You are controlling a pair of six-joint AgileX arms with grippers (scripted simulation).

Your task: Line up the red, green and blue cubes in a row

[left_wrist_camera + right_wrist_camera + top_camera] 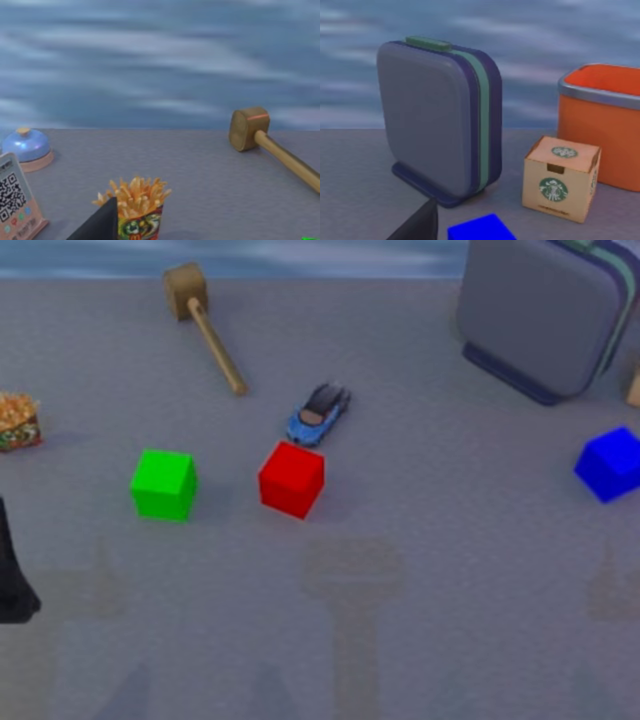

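The green cube (163,485) sits left of centre on the grey table. The red cube (291,479) is beside it to the right, about a cube's width apart. Far over at the right edge lies the blue cube (610,464). My left gripper (14,585) hangs at the left edge, nearer the front than the green cube, open and holding nothing; one of its fingers (100,224) shows in the left wrist view. My right gripper (470,236) is outside the top view. It is open, one of its fingers (420,226) showing just short of the blue cube (480,229).
A small blue toy car (318,414) stands just behind the red cube. A wooden mallet (200,320) lies at the back left and a fries box (17,422) at the left edge. A grey case (545,310), a coffee box (562,177) and an orange bin (605,125) crowd the back right. A bell (25,147) and a QR card (15,200) are near the fries.
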